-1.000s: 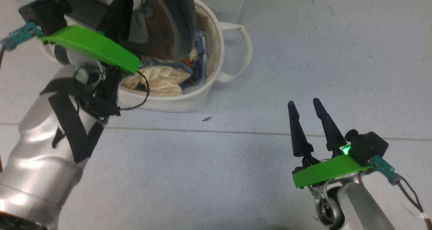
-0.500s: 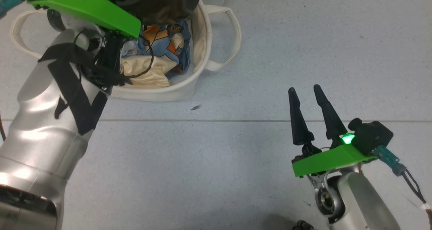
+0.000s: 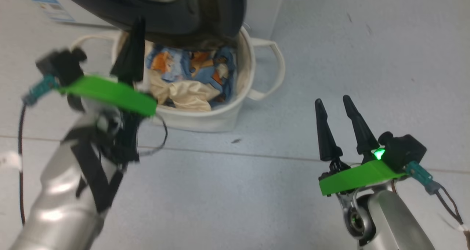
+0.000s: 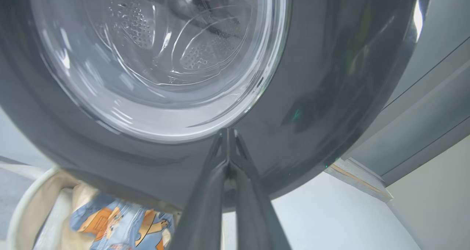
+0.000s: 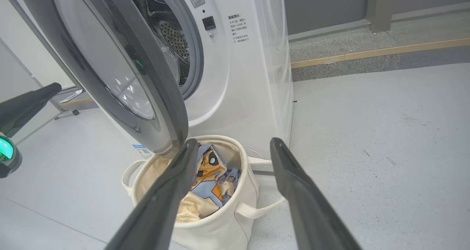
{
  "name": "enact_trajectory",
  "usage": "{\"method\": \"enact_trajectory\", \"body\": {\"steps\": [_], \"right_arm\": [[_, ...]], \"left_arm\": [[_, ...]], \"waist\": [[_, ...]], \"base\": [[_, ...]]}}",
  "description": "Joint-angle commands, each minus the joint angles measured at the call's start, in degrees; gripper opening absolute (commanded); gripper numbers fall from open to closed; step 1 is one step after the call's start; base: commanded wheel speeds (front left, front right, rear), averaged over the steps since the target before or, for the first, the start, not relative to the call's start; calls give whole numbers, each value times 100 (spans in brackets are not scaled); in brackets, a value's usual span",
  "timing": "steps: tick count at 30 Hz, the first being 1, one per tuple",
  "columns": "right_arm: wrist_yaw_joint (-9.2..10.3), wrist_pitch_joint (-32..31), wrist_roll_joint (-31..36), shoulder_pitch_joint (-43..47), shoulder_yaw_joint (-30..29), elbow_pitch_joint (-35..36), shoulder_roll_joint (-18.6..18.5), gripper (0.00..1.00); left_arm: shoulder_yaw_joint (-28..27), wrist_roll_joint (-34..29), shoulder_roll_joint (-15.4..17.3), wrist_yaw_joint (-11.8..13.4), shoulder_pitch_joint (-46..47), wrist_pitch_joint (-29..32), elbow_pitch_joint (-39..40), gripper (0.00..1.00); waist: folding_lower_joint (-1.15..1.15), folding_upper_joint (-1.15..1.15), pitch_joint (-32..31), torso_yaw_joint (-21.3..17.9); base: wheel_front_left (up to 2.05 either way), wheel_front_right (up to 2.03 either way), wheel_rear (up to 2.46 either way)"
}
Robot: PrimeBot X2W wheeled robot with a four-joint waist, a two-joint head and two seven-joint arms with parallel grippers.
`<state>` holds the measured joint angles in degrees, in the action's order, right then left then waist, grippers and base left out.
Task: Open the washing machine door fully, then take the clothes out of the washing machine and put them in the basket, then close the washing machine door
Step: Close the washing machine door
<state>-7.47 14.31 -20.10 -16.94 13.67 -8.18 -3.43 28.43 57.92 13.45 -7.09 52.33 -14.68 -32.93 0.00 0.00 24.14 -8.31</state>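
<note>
washing machine door [image 3: 176,26]: cut off by head view's top edge; hides far rim of basket [image 3: 205,121]
left hand [image 3: 138,26]: motion-blurred
washing machine [image 5: 249,77]: print [image 5: 238,28] too small to read

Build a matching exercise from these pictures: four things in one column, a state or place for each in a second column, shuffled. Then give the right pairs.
Things
1. washing machine door
2. clothes
3. left gripper
4. right gripper

States or places
A. fingers apart, holding nothing, over the floor
B. lying inside the basket
C. standing open, lower edge over the basket
D. fingers shut together, pointing at the door's black rim

Pairs: 1-C, 2-B, 3-D, 4-A
</note>
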Motion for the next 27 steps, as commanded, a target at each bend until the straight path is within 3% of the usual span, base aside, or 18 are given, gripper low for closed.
{"method": "enact_trajectory", "body": {"steps": [1,4,8,11,16,17,18,19,20,27], "right_arm": [[-2,69,72,137,118,140,55,100],[-2,69,179,233,128,92,55,100],[-2,69,271,342,154,84,55,100],[-2,69,287,444,194,148,55,100],[-2,69,317,656,241,197,55,100],[-2,69,318,699,239,191,55,100],[-2,69,316,743,233,177,55,100],[-2,69,307,787,224,162,55,100],[-2,69,290,832,217,144,55,100],[-2,69,126,984,227,147,56,100]], "left_arm": [[-274,-148,237,-3,-152,-30,261,0],[-306,-804,346,300,-940,-30,537,0],[-218,-1881,505,955,-1685,-31,773,0],[-322,-2322,476,1218,-2231,-31,1010,4],[-646,-2910,327,1423,-3050,-31,1565,4],[-746,-2984,275,1437,-3200,-31,1685,15],[-858,-3062,221,1452,-3345,-31,1806,63],[-972,-3148,172,1467,-3486,-31,1916,92],[-1093,-3228,113,1483,-3633,-31,2013,100],[-1693,-4029,-233,1591,-4426,-31,2383,100]], "waist": [[0,0,-348,302],[0,0,-712,587],[0,0,-1042,847],[0,0,-1276,1018],[0,0,-1594,1258],[0,0,-1649,1296],[0,0,-1703,1331],[0,0,-1758,1359],[0,0,-1810,1384],[0,0,-1941,1434]], "base": [[0,0,0],[0,0,0],[0,0,0],[0,0,0],[0,0,0],[0,0,0],[0,0,0],[0,0,0],[0,0,0],[0,0,0]]}}
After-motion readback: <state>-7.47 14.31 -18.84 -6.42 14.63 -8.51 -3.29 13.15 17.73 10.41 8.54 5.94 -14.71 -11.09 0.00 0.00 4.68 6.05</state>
